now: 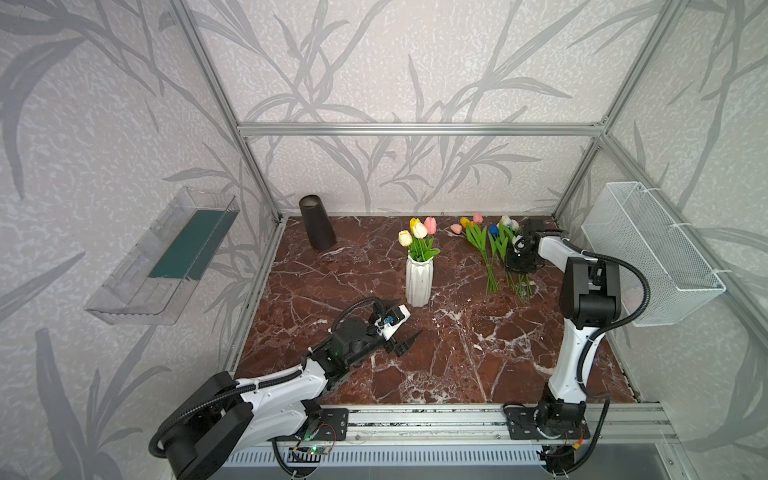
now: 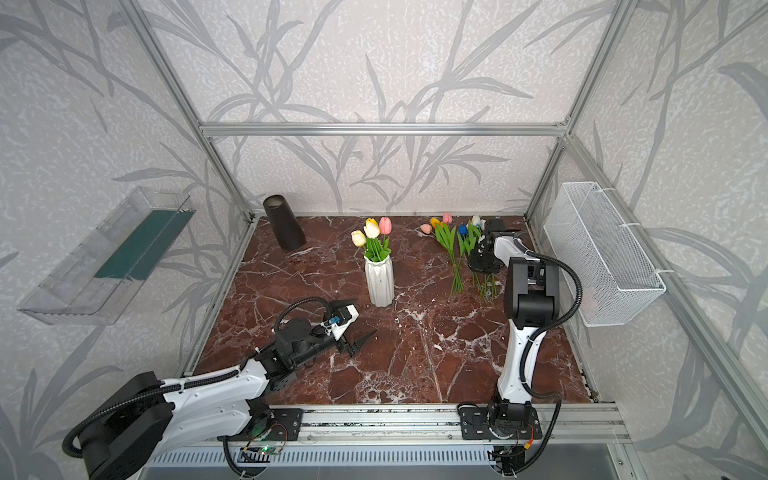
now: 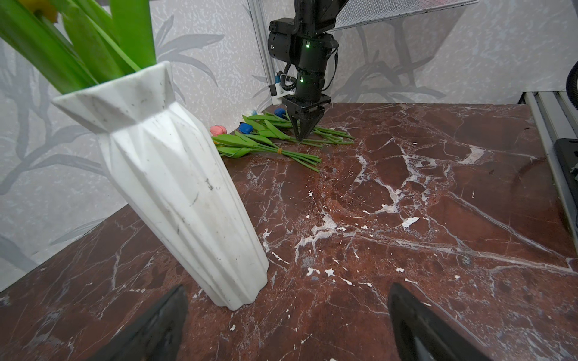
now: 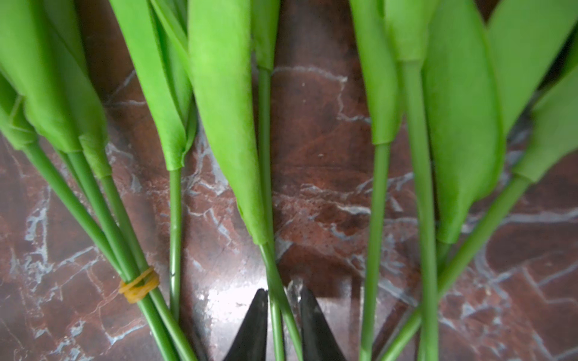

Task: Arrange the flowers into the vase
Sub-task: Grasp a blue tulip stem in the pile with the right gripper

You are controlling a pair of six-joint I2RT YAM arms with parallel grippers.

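Between the right fingers (image 4: 255,328) run two thin green stems of the flowers (image 4: 225,125) lying loose on the tabletop (image 1: 457,353). These fingers are drawn in close, touching the stems on either side, with their tips down at the marble. On their vase side lies a bunch of stems tied with a yellow rubber band (image 4: 139,286). More stems and leaves crowd the opposite side, so there is little free room around the tips. Beyond them the back wall (image 1: 415,174) and a corner frame post (image 1: 575,178) stand near, and a wire basket (image 1: 652,253) hangs on the side wall. The right arm (image 1: 582,291) rises from the front rail (image 1: 415,419), bends at the elbow and drops its wrist straight down. Toward the front, bare tabletop spreads wide.

The left fingers (image 3: 156,328) are spread far apart, holding nothing, low over the marble. They sit just short of the white vase (image 1: 419,282), which stands upright with four of the flowers in it. The left arm (image 1: 282,395) is folded, its elbow out to the left of its base.
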